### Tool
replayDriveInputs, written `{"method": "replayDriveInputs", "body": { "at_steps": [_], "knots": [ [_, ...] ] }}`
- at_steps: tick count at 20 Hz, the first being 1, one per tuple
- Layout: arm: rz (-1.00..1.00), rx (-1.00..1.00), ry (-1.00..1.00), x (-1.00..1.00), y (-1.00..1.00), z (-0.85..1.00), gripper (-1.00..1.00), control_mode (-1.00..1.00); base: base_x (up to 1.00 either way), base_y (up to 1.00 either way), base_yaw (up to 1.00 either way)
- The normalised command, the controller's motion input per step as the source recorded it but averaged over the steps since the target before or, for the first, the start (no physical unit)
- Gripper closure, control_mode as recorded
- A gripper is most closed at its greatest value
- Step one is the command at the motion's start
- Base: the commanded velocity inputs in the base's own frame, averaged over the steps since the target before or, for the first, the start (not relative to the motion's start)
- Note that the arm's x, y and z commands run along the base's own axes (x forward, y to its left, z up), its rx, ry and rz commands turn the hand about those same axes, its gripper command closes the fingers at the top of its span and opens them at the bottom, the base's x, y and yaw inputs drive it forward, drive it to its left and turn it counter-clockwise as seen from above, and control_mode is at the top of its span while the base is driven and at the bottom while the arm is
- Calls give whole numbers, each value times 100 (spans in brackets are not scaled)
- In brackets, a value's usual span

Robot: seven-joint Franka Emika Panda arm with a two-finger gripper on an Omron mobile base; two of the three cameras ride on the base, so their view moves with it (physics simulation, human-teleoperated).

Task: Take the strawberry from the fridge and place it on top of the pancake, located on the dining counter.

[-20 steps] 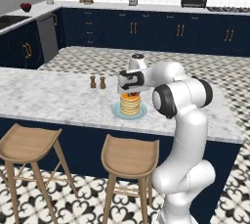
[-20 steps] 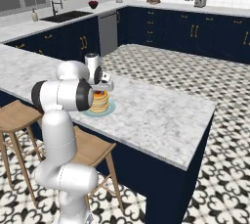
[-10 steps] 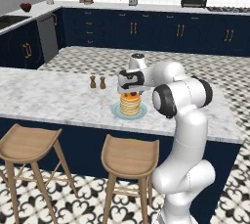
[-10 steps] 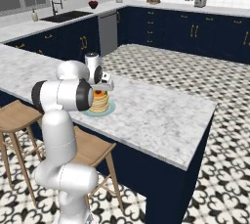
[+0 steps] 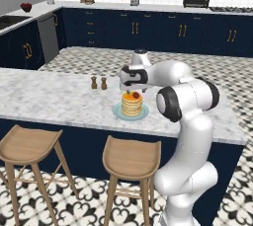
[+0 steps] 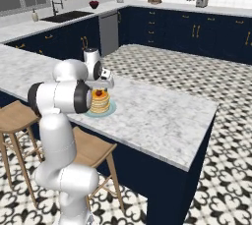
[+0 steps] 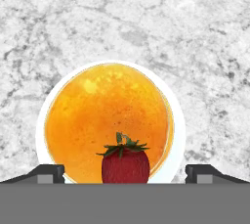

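The strawberry [image 7: 125,162] lies on its side on the near edge of the golden pancake [image 7: 107,115] stack, which rests on a pale round plate [image 7: 178,135]. My gripper [image 7: 126,171] is open, and its fingertips [image 7: 49,171] stand wide apart on either side of the berry without touching it. In the left base view the gripper [image 5: 132,90] hovers just over the strawberry [image 5: 134,94] and the pancake [image 5: 132,105] on the dining counter [image 5: 49,96]. The right base view shows the strawberry [image 6: 99,93] on top of the pancake [image 6: 100,102], under the gripper [image 6: 101,87].
Two small brown shakers [image 5: 99,83] stand on the counter left of the plate. Wooden stools [image 5: 131,153] line the counter's near side. Navy cabinets and a marble worktop run along the back wall.
The hand stays over the pancake stack; it has risen a little between the earlier frames and now.
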Motion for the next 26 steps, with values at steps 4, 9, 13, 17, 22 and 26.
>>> {"method": "replayDriveInputs", "body": {
  "at_steps": [4, 9, 13, 17, 22, 26],
  "knots": [
    [-4, 0, 0, -23, -10, 23, -100, -100, 0, 0, 0],
    [-4, 0, 0, -34, -29, 20, -100, -100, 0, 0, 0],
    [-4, 0, 0, -43, -30, 15, -100, -100, 0, 0, 0],
    [-3, 0, 0, -49, -19, 7, -100, -100, 0, 0, 0],
    [0, 0, 0, -45, -21, 0, -100, -100, 0, 0, 0],
    [0, 0, 0, -41, -33, 0, -100, -100, 0, 0, 0]
  ]
}}
